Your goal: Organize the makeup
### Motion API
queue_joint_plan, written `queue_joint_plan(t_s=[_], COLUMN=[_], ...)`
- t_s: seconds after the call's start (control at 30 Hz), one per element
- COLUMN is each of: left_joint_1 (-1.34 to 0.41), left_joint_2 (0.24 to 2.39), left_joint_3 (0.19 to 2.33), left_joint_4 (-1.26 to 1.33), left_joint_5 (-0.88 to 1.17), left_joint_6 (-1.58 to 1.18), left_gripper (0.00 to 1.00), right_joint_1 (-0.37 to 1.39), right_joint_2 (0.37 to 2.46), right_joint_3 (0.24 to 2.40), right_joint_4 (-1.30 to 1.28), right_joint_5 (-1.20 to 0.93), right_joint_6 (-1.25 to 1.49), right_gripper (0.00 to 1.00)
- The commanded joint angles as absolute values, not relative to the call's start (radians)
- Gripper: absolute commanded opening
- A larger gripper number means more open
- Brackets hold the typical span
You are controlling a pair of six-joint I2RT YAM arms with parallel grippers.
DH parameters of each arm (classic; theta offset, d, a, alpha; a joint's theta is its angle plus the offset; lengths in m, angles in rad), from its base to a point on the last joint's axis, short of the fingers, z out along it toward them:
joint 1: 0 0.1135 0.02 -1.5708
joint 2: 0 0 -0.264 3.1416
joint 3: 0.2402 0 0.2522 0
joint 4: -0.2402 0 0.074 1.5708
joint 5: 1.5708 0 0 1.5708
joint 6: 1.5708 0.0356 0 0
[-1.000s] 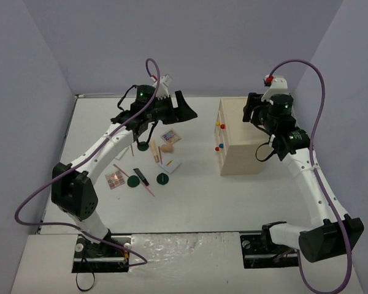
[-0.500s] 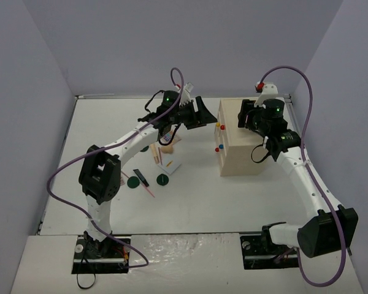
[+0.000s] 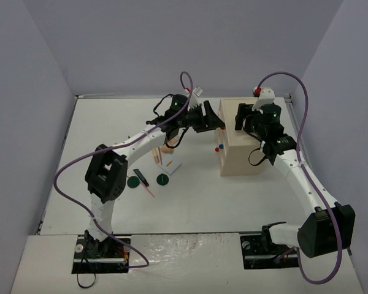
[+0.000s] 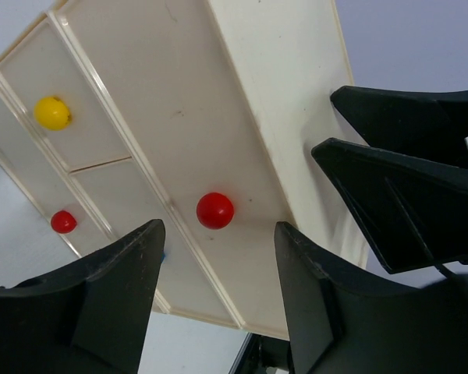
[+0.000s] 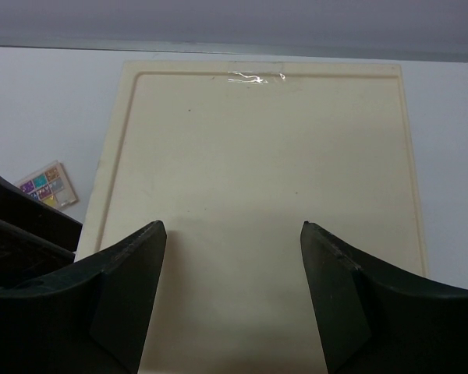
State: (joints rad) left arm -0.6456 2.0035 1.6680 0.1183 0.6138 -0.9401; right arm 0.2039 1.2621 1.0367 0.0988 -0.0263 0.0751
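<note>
Left fingers [image 4: 101, 296] spread, flanking red knob [image 4: 215, 210] of drawer box [image 4: 249, 93], apart from it. Right fingers [image 5: 117, 296] spread above box top. Eyeshadow palette [image 5: 45, 185] beside box on tabletop [image 5: 47, 101].

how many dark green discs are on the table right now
2. One green disc lies just left of the black tube. The other disc lies right of it, below the white card. The left arm could be hiding more.

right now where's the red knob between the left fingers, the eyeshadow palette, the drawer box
red knob [image 4: 215, 210], left wrist view, its centre
eyeshadow palette [image 5: 45, 185], right wrist view, its pans
drawer box [image 5: 265, 179], right wrist view, top panel
</note>
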Motion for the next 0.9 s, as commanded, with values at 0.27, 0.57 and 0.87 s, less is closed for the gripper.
queue_joint_plan(t_s=[0.27, 0.57, 0.87], left_joint_1=[-0.647, -0.648, -0.647], left_joint_2=[2.020, 2.037, 2.067], left_joint_3=[1.650, 1.599, 1.578], left_joint_4=[0.403, 0.549, 0.684], left_joint_5=[0.675, 0.724, 0.764], left_joint_6=[-1.019, -1.029, -1.095], left_gripper=[0.41, 0.41, 0.39], right_joint_1=[0.206, 0.206, 0.206], right_joint_2=[1.258, 1.264, 1.266], right_joint_3=[0.992, 0.980, 0.978], right_joint_4=[0.121, 0.129, 0.129], right_joint_5=[-0.025, -0.061, -0.063], right_joint_6=[0.083, 0.087, 0.086], right_gripper=[0.67, 0.67, 0.67])
